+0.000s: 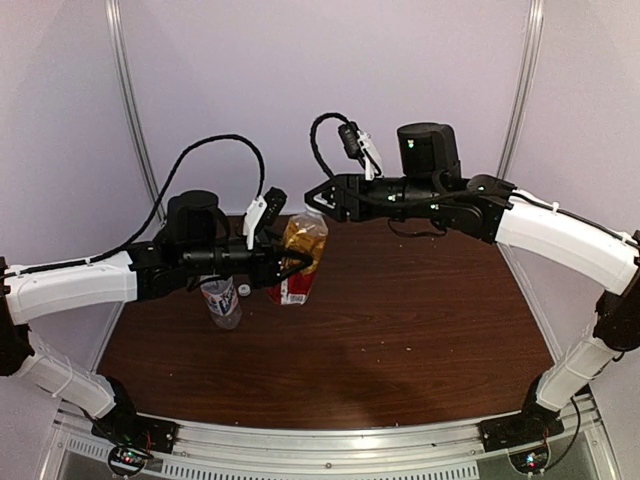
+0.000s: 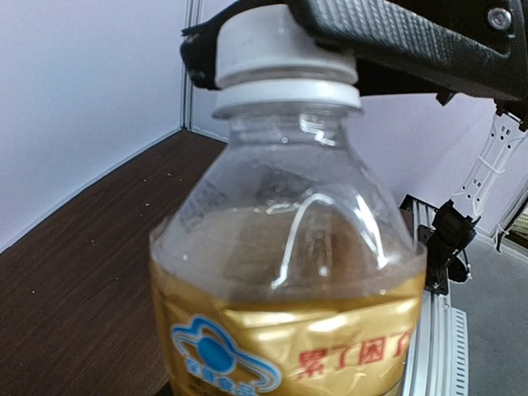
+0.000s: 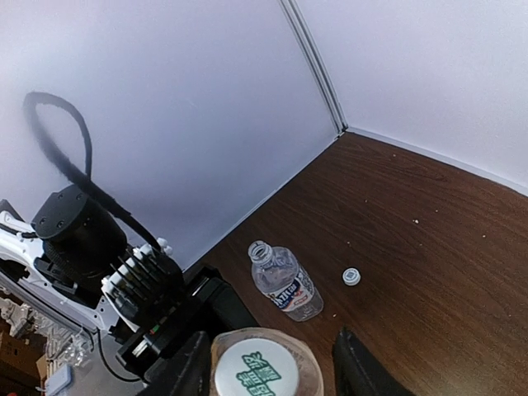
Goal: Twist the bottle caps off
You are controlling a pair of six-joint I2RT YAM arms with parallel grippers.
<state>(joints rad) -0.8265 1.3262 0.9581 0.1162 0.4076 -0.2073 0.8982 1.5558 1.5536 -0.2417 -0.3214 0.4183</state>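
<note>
My left gripper (image 1: 298,264) is shut on the amber bottle (image 1: 303,240) with the red-yellow label and holds it upright above the table. The bottle fills the left wrist view (image 2: 280,272), hiding the left fingers. Its white cap (image 2: 280,45) is on. My right gripper (image 1: 316,197) is open just above it, with its fingers either side of the cap (image 3: 256,373). The clear bottle (image 1: 222,300) stands on the table with its neck open (image 3: 261,250). Its white cap (image 3: 351,276) lies loose on the table beside it (image 1: 243,290).
The brown table (image 1: 400,320) is closed in by white walls at the back and left, with metal posts (image 1: 130,110) in the corners. A black cable (image 1: 215,150) loops above the left wrist.
</note>
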